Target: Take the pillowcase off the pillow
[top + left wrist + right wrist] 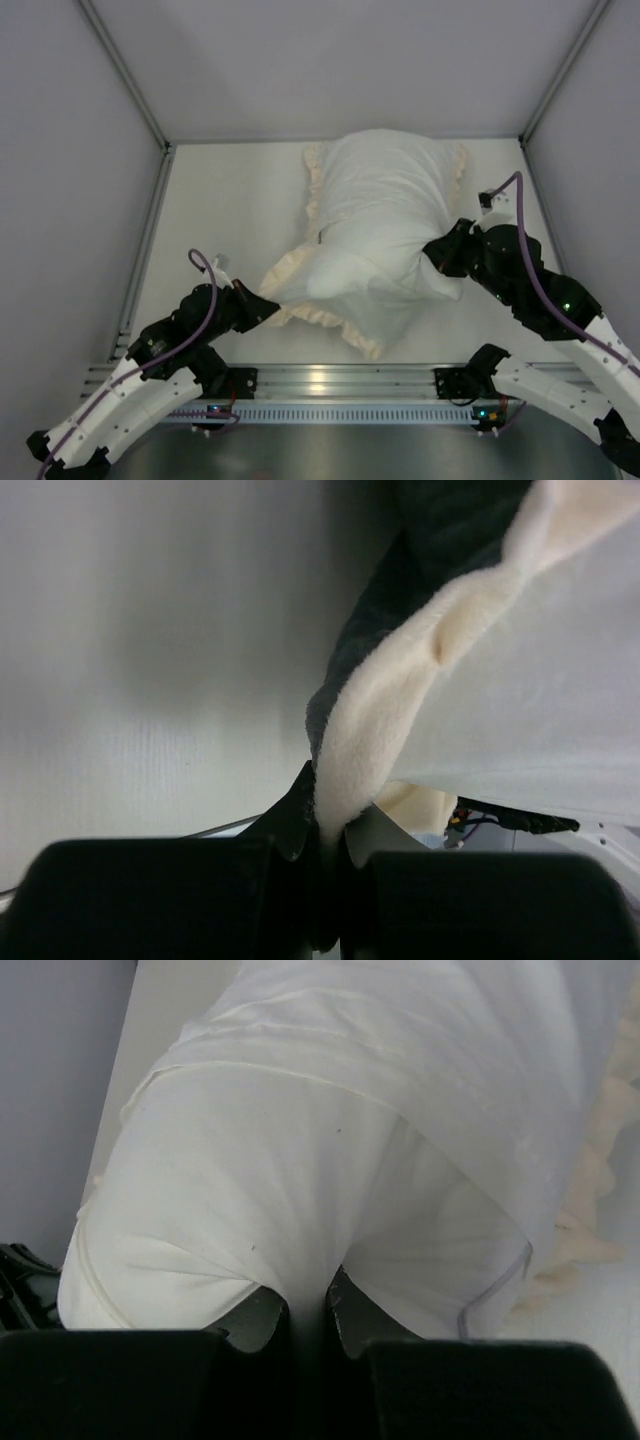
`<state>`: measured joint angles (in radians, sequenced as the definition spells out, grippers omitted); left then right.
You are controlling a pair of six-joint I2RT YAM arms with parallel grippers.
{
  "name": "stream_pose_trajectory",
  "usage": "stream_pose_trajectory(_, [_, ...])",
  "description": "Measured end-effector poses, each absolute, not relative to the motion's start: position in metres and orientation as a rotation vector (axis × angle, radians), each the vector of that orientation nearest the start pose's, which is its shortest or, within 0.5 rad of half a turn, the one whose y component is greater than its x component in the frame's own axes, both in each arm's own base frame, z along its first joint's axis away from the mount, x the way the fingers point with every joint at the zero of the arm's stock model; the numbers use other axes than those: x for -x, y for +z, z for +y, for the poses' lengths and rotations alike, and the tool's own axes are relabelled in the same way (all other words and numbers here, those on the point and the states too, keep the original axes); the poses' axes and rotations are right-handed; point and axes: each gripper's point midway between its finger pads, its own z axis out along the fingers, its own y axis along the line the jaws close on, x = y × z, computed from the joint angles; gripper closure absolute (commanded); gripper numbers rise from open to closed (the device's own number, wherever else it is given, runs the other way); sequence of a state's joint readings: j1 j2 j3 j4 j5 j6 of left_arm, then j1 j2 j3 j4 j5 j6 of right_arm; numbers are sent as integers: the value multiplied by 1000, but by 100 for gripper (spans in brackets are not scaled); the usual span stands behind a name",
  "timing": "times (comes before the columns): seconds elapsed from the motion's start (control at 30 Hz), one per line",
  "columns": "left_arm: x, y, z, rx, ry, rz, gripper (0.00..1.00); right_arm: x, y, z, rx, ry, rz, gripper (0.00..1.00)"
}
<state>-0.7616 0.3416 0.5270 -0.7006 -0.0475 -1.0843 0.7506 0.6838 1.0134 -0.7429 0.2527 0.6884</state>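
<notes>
At lower left of the top view, the left fingers (pixel 262 306) pinch only the frill of the pillowcase (pixel 285 268); that thin edge could slip free under pull. Both cloths lie mid-frame on the tabletop (pixel 220 220). At right, the right fingers (pixel 437 256) pinch a small fold of the pillow (pixel 300 1180), apparently; losing it would drag everything leftward.

Flat off-white tabletop (pixel 230 210), hemmed by plain grey panel walls (pixel 60 150); silver aluminium rail (pixel 340 378) across the near edge, slim metal corner posts (pixel 125 75) behind.
</notes>
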Motion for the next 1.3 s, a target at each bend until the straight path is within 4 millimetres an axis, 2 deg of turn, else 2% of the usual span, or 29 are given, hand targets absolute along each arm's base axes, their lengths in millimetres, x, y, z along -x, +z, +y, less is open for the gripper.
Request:
stream_pose_trajectory(0.1, [-131, 154, -151, 485, -948, 2251, 100, -200, 327, 134, -138, 585, 1954, 100])
stream_pose_trajectory(0.2, [-132, 151, -141, 550, -921, 2233, 100, -204, 384, 110, -179, 518, 1830, 100])
stream_pose_trajectory(0.3, [-133, 156, -140, 587, -938, 2206, 100, -200, 417, 90, -208, 469, 1760, 100])
stream_pose_trajectory(0.43, [-134, 164, -136, 641, -959, 2171, 100, -197, 434, 65, -250, 389, 1704, 100])
stream_pose_trajectory(0.5, [-134, 166, -128, 676, -926, 2158, 100, -197, 442, 49, -297, 334, 1662, 100])
stream_pose_trajectory(0.63, [-130, 153, -104, 735, -778, 2185, 100, -187, 469, 22, -390, 317, 1557, 100])
stream_pose_trajectory(0.7, [-128, 148, -101, 733, -744, 2207, 100, -182, 480, 22, -398, 373, 1523, 100])
stream_pose_trajectory(0.73, [-128, 145, -102, 724, -726, 2224, 100, -181, 483, 28, -382, 414, 1518, 100])
stream_pose_trajectory(0.77, [-129, 143, -104, 709, -707, 2246, 93, -181, 485, 38, -356, 462, 1520, 100])
stream_pose_trajectory(0.8, [-131, 140, -108, 687, -684, 2278, 70, -183, 483, 48, -330, 503, 1527, 100])
stream_pose_trajectory(0.83, [-133, 136, -113, 653, -650, 2318, 41, -185, 478, 61, -300, 540, 1544, 100])
stream_pose_trajectory(0.87, [-135, 132, -117, 628, -616, 2358, 5, -188, 470, 71, -268, 562, 1567, 97])
stream_pose_trajectory(0.9, [-137, 128, -122, 607, -580, 2399, 1, -191, 456, 86, -223, 583, 1612, 89])
stream_pose_trajectory(0.93, [-140, 126, -125, 603, -554, 2424, 1, -195, 443, 100, -185, 605, 1651, 77])
stream_pose_trajectory(0.97, [-144, 126, -128, 588, -522, 2444, 1, -198, 429, 111, -161, 620, 1690, 57])
stream_pose_trajectory(1.07, [-161, 142, -133, 540, -443, 2443, 1, -205, 367, 145, -58, 648, 1852, 49])
stream_pose_trajectory(1.13, [-180, 174, -136, 524, -417, 2379, 1, -203, 322, 160, -9, 655, 1961, 46])
stream_pose_trajectory(1.2, [-198, 216, -143, 517, -442, 2295, 1, -197, 280, 168, 21, 657, 2065, 42])
stream_pose_trajectory(1.27, [-210, 256, -151, 512, -514, 2215, 1, -188, 253, 168, 34, 667, 2124, 40])
stream_pose_trajectory(1.3, [-210, 266, -153, 504, -553, 2192, 2, -183, 245, 167, 33, 680, 2137, 39])
